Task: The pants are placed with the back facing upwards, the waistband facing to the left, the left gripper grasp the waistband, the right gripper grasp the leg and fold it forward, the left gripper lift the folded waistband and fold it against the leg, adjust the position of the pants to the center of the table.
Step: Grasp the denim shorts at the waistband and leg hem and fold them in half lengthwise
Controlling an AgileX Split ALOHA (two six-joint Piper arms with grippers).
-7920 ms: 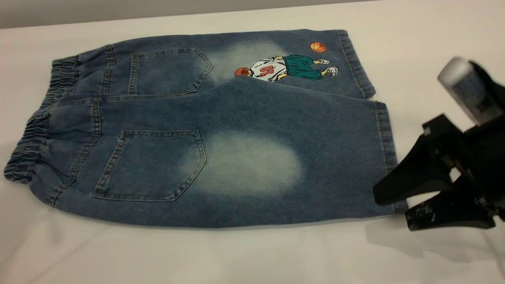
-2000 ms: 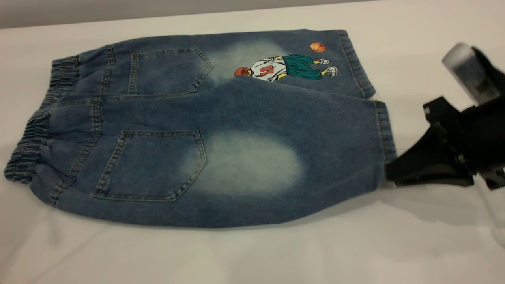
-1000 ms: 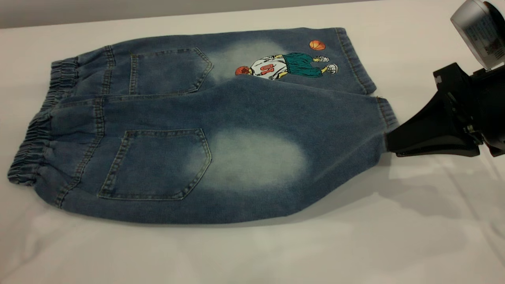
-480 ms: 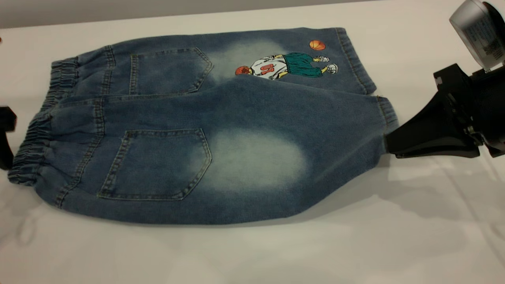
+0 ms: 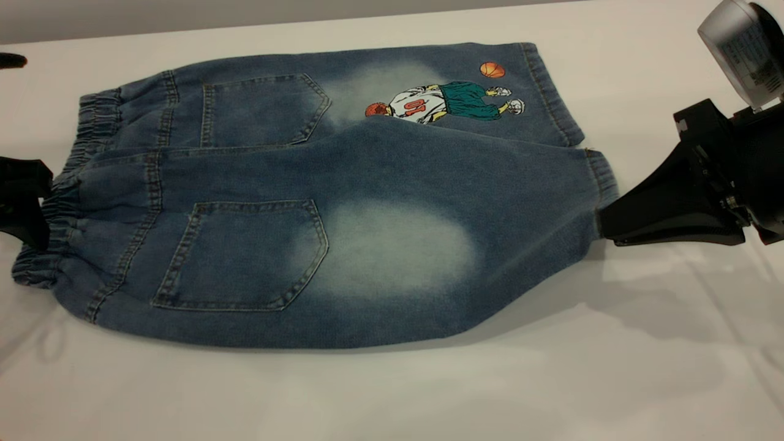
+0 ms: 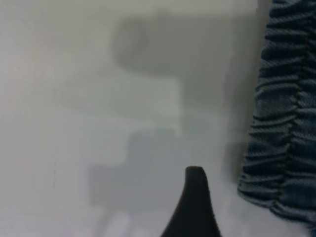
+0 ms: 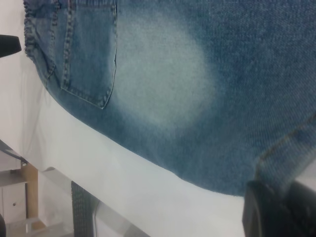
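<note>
Denim pants [image 5: 343, 202] lie flat on the bench [image 5: 392, 392], long axis running between the arms. The right gripper [image 5: 603, 223] pinches the hem of the leg [image 5: 429, 245]. The left gripper [image 5: 27, 205], spread, hovers beside the waistband [image 5: 52, 202], not yet gripping it.

leg [image 7: 207, 98], hem clamped in right pincer [image 7: 284, 190]

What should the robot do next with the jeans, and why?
Probably ease the left gripper onto the waistband and shut it. It sits right beside the ruffled band but looks not yet closed on it, while the right gripper already pinches the leg at its hem.
</note>
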